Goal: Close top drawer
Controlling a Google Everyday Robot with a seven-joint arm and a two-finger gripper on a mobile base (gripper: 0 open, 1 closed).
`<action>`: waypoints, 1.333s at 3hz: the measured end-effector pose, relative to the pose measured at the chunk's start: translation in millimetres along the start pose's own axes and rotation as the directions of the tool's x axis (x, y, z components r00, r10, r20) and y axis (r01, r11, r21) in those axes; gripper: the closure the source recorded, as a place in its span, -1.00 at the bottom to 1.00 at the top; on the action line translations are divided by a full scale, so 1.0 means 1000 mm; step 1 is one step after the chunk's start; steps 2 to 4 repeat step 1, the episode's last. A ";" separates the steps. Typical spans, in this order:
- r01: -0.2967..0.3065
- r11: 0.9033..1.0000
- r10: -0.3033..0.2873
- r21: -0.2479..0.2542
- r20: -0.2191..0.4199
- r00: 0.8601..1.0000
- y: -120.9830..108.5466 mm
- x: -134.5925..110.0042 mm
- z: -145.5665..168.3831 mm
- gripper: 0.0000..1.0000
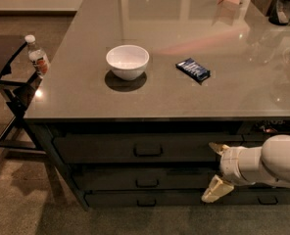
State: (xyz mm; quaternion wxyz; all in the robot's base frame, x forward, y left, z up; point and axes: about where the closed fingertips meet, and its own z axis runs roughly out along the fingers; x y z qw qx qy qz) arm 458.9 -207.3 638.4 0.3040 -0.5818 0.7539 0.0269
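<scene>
Progress is hard to read from this angle: the top drawer sits just under the grey tabletop, its flat front facing the room, and it seems to stand in line with the two like fronts below it, so by my reckoning it is fully home and the closing push is done. Whether any gap remains behind the front cannot be told. The claw hangs low at the right, in front of the drawer stack, its two pale fingers spread wide, one above the other, and holding nothing. The upper fingertip is level with the top drawer's front near its right end; the lower one reaches down past the middle front. Whether either tip touches metal I cannot tell. The drawer's small loop handle lies well to the left of the claw. A white bowl and a dark blue snack packet rest on the tabletop.
</scene>
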 end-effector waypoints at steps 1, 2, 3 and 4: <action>0.000 1.000 0.000 0.000 0.000 1.000 0.000 0.000 0.000 -1.00; 0.000 1.000 0.000 0.000 0.000 1.000 0.000 0.000 0.000 -1.00; 0.000 1.000 0.000 0.000 0.000 1.000 0.000 0.000 0.000 -1.00; 0.000 1.000 0.000 0.000 0.000 1.000 0.000 0.000 0.000 -1.00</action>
